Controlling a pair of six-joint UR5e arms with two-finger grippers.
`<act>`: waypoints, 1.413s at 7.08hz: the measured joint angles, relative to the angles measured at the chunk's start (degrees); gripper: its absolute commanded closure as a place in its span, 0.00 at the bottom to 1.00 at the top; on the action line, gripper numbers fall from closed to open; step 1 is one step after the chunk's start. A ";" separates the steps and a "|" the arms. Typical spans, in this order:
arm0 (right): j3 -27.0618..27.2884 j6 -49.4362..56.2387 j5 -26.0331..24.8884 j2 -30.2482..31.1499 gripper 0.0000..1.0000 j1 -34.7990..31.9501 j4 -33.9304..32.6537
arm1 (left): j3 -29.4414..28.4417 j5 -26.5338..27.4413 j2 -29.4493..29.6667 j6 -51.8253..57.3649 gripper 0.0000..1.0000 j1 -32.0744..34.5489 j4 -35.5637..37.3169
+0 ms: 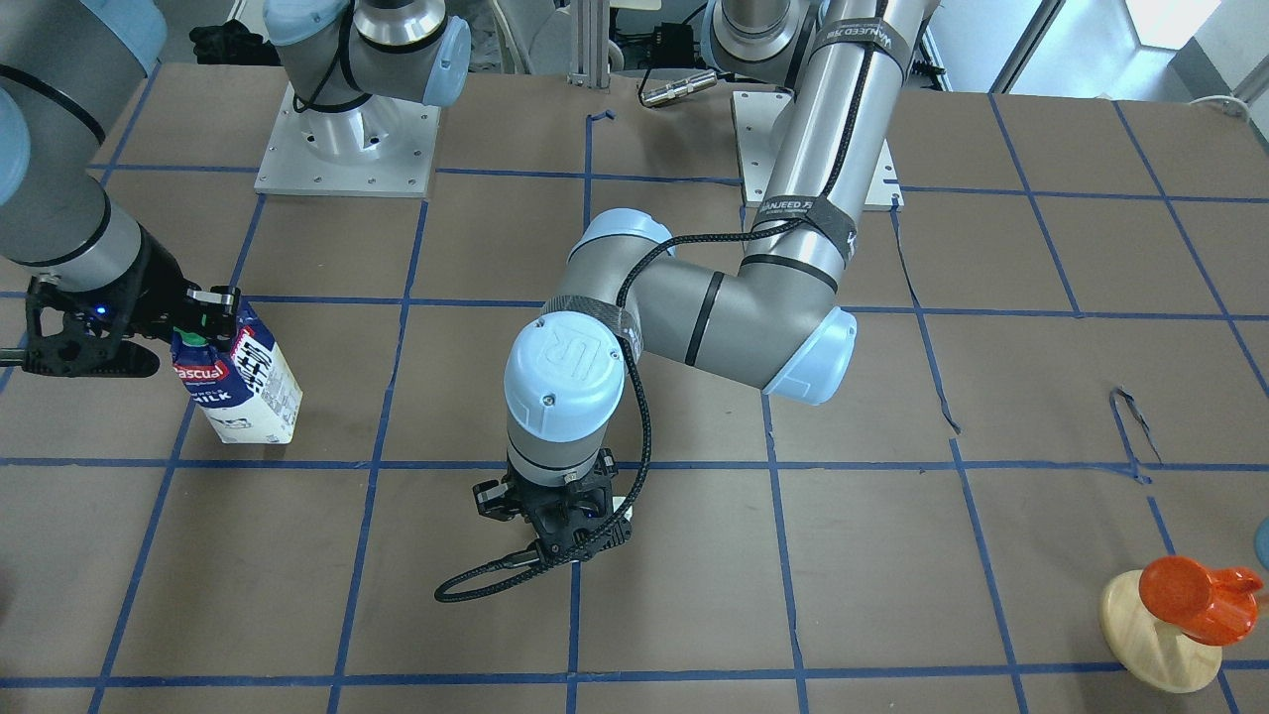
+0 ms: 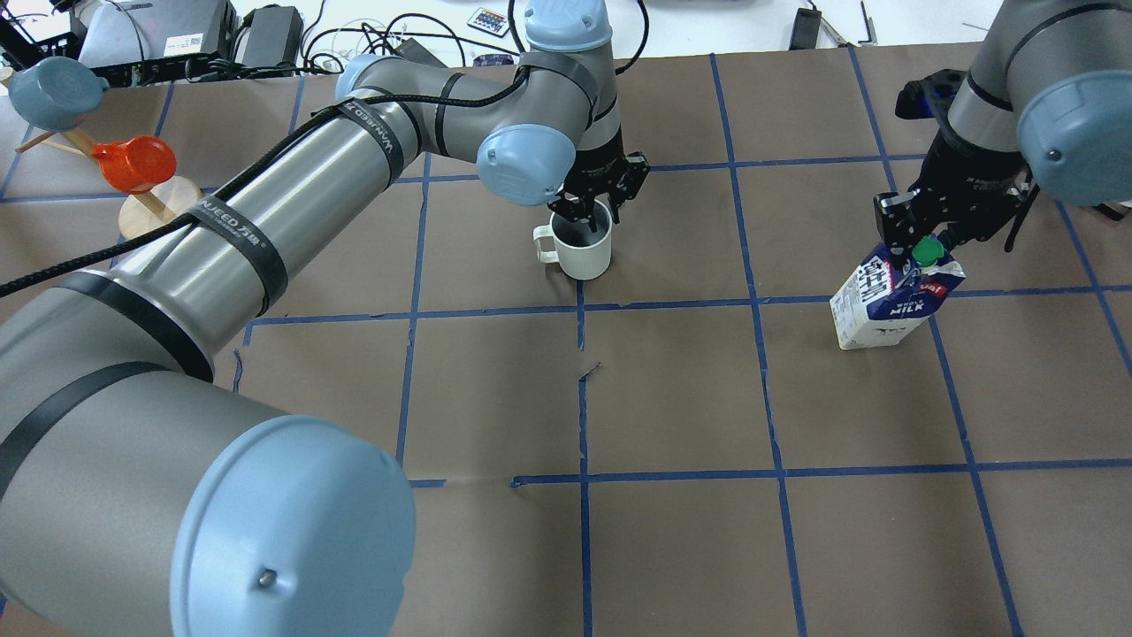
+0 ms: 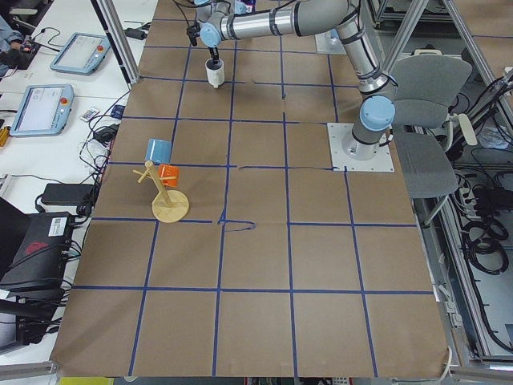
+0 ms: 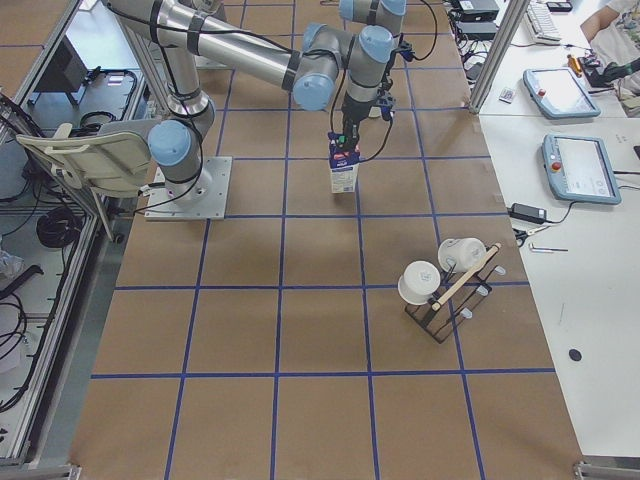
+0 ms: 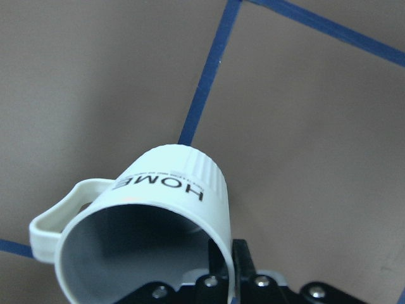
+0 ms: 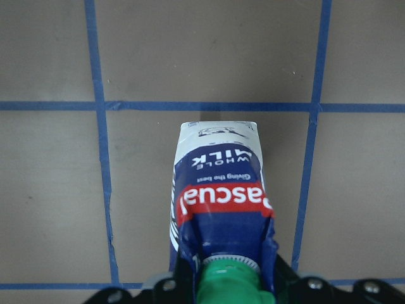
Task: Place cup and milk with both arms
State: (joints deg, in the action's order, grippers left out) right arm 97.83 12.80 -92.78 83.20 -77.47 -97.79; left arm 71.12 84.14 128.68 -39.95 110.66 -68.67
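The cup (image 2: 585, 250), a white mug with a dark inside and "HOME" lettering, stands near the table's middle on the far side in the overhead view. My left gripper (image 2: 589, 214) comes straight down on it, shut on its rim, one finger inside and one outside; the left wrist view shows the cup (image 5: 169, 190) close up. The front view hides the cup under the left gripper (image 1: 561, 526). The milk (image 2: 889, 301), blue and white with a green cap (image 6: 228, 283), is upright at the right. My right gripper (image 2: 924, 243) is shut on its gable top. The milk also shows in the front view (image 1: 243, 382).
A wooden mug tree (image 2: 146, 208) with an orange mug (image 2: 133, 164) and a blue mug (image 2: 55, 91) stands at the far left corner; it also shows in the front view (image 1: 1170, 635). The left arm's black cable loops above the table (image 1: 476, 587). Blue tape lines grid the brown table.
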 measured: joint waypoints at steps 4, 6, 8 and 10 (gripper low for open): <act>-9.10 -10.31 2.18 -6.77 0.78 -11.04 0.00 | 0.82 0.14 -10.12 14.70 0.00 -4.85 -7.11; -14.49 -16.52 3.97 -11.40 0.78 -15.84 0.07 | 3.68 0.19 -19.63 26.82 0.00 -8.71 -17.89; -17.40 -18.38 5.90 -13.82 0.78 -17.45 -0.38 | 7.80 0.10 -28.50 31.16 0.00 -12.11 -25.62; -20.32 -20.38 7.43 -17.02 0.76 -19.39 -1.58 | 15.25 0.10 -34.60 33.93 0.00 -14.75 -24.60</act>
State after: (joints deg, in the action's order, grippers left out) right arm 77.51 -7.59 -85.36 66.18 -96.86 -99.37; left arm 86.38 84.25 94.08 -6.02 95.91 -93.27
